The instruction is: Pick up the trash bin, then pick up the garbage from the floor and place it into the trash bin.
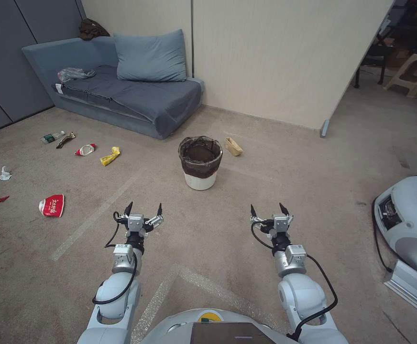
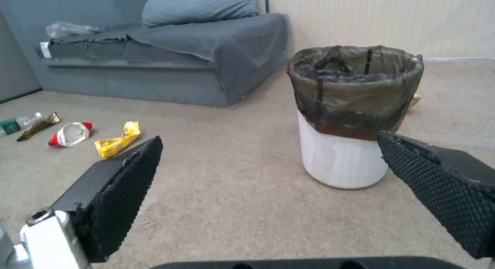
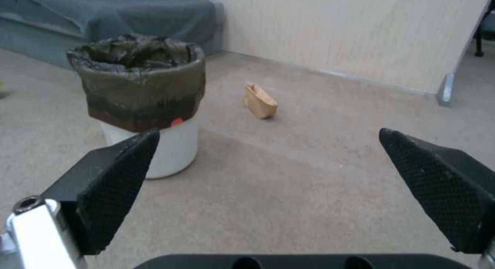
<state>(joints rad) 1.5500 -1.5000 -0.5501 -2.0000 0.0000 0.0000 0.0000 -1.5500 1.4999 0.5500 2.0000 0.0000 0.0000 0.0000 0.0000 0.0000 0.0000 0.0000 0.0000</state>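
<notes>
Status: the bin (image 1: 200, 162) stands upright on the carpet at 12 o'clock from the robot, near the sofa (image 1: 122, 91), not yet lifted. Its dark liner (image 2: 355, 89) wraps the rim and hangs over the upper wall; the white wall below is bare.

Left gripper (image 1: 144, 210) hangs at 11 o'clock, fingers spread wide, holding nothing. Right gripper (image 1: 269, 210) hangs at 1 o'clock, likewise released and empty. Both are well short of the bin.

Garbage: the tan bag (image 1: 233, 146) lies just beside the bin at its 2 o'clock. The rest is at 9 to 10 o'clock on the floor: yellow wrapper (image 1: 110, 155), small snack bag (image 1: 85, 150), bottle (image 1: 52, 137), tissue (image 1: 4, 174), large snack bag (image 1: 51, 205), and red wrapper (image 1: 0, 199).

Step in hand, as judged: pick up the bin. Recommendations to you:
- Close the gap first; neither arm looks within reach.
- Use one arm for the bin and keep the other free for the litter.
- Straddle the rim with one finger inside and one outside; the liner looks slack and may slip if pinched alone.
- Lift straight and keep the bin level, as it appears light and easily tipped.
- Mind the tan bag during approach.
</notes>
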